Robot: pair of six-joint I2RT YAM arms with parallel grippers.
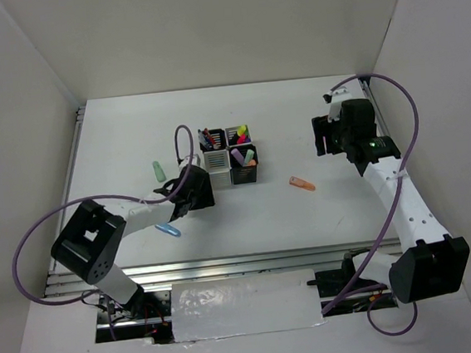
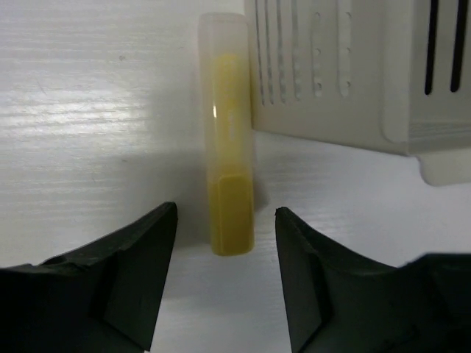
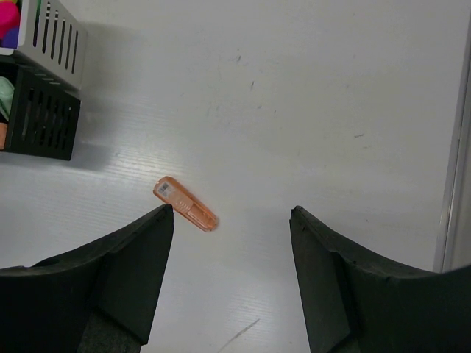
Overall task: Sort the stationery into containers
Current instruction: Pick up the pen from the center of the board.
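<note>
A stubby yellow marker [image 2: 229, 147] lies on the table, right against the wall of a silver-white container [image 2: 353, 73]. My left gripper [image 2: 226, 209] is open, its fingertips on either side of the marker's near end and apart from it. In the top view the left gripper [image 1: 201, 178] sits at the left side of the block of containers [image 1: 229, 156], which holds several pens and markers. My right gripper [image 3: 232, 209] is open and empty, above an orange marker [image 3: 185, 204] lying on the table. In the top view the right gripper [image 1: 325, 139] hangs at the right, up and right of that marker [image 1: 302, 183].
A pale green marker [image 1: 158, 170] lies left of the containers and a blue marker [image 1: 168, 230] lies near the left arm's forearm. A black and a white container [image 3: 44, 95] show at the upper left of the right wrist view. White walls enclose the table.
</note>
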